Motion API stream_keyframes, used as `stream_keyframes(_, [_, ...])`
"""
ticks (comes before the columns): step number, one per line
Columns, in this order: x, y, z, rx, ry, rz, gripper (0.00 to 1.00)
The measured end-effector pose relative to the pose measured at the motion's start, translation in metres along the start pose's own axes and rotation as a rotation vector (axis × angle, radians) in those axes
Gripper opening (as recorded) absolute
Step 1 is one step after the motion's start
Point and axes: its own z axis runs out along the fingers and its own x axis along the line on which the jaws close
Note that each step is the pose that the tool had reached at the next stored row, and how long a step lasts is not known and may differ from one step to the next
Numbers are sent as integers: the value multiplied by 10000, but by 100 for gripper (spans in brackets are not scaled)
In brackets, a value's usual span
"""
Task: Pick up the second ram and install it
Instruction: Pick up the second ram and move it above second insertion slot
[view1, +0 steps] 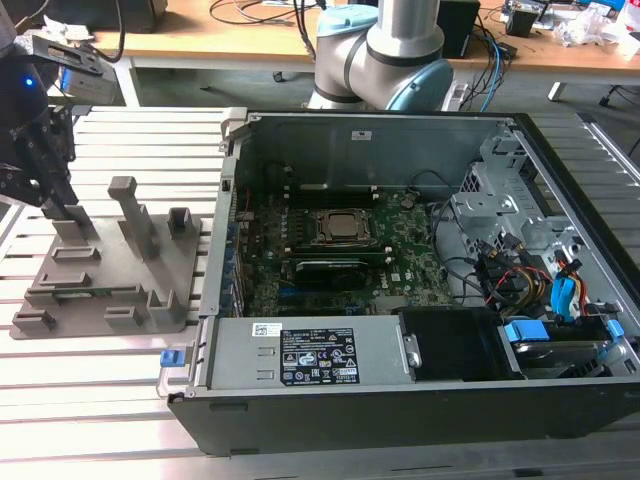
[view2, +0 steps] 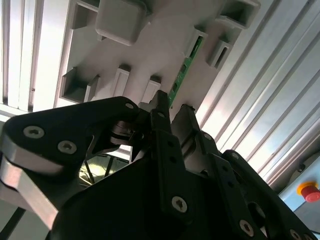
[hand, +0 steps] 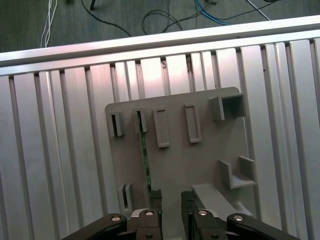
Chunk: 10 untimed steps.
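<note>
A worktop (view1: 110, 400) of pale aluminium slats carries everything here, with a cluttered wooden desk and loose cables behind it. The biggest thing on it is an open computer case (view1: 360, 140), lying on its side with the green motherboard (view1: 400, 250) exposed. The base of the arm (view1: 400, 40) rises just behind the case.

At the exterior view's left, well apart from the motherboard, sits the grey holder tray (view1: 110, 265) with its upright posts. The gripper (view1: 65, 205) hangs low over it, pointing down.

In both wrist views the fingers (hand: 156, 205) are spread with a narrow gap, pinching nothing. The second ram (hand: 145, 160) stands on its thin edge in the tray's slots, a slim green strip running across the tray (hand: 200, 165) towards the gripper (hand: 171, 202).

In the second wrist view the second ram (view2: 184, 67) seems to lead into the gap of the gripper (view2: 172, 107). In the first wrist view its near end lies just beside one finger (so the centring looks doubtful).

To grasp it well, the gap should sit squarely astride the stick before closing. The grip belongs on the flat faces, and the lift should go straight up out of the slots, so the board neither twists nor drags the light tray along.
</note>
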Motion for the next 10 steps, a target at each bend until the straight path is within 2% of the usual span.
stream_keyframes(10, [0,-2,133,-1,1,-1,30])
